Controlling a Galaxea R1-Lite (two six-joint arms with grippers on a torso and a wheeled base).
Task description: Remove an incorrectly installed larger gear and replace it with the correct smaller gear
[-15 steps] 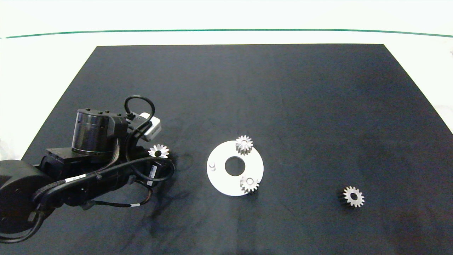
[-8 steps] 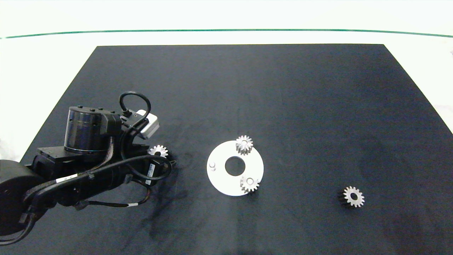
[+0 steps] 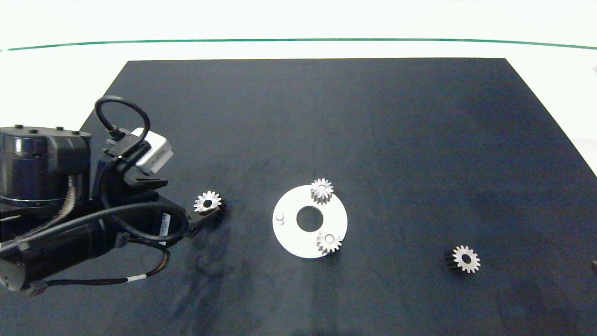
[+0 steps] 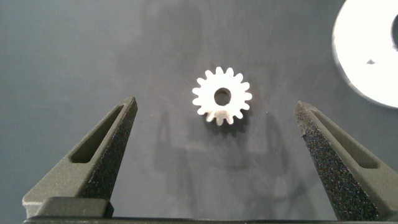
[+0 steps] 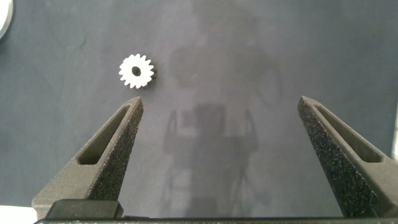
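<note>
The larger gear (image 3: 207, 202) lies flat on the black mat, left of the white round plate (image 3: 294, 242). In the left wrist view this gear (image 4: 222, 96) sits below and between my left gripper's fingers, untouched. My left gripper (image 4: 216, 107) is open and holds nothing; in the head view it (image 3: 198, 218) is just left of the gear. The smaller gear (image 3: 466, 259) rests on the mat at the front right. The right wrist view shows it (image 5: 136, 71) beyond one finger of my open, empty right gripper (image 5: 221, 102).
Two narrower silver gears (image 3: 322, 190) (image 3: 329, 241) sit on pegs of the plate, and a bare peg (image 3: 280, 218) stands on its left side. The plate has a round centre hole (image 3: 309, 219). The black mat (image 3: 326, 116) covers the white table.
My left arm has pulled back to the left and risen, away from the larger gear. The gear stays on the mat where it lay.
</note>
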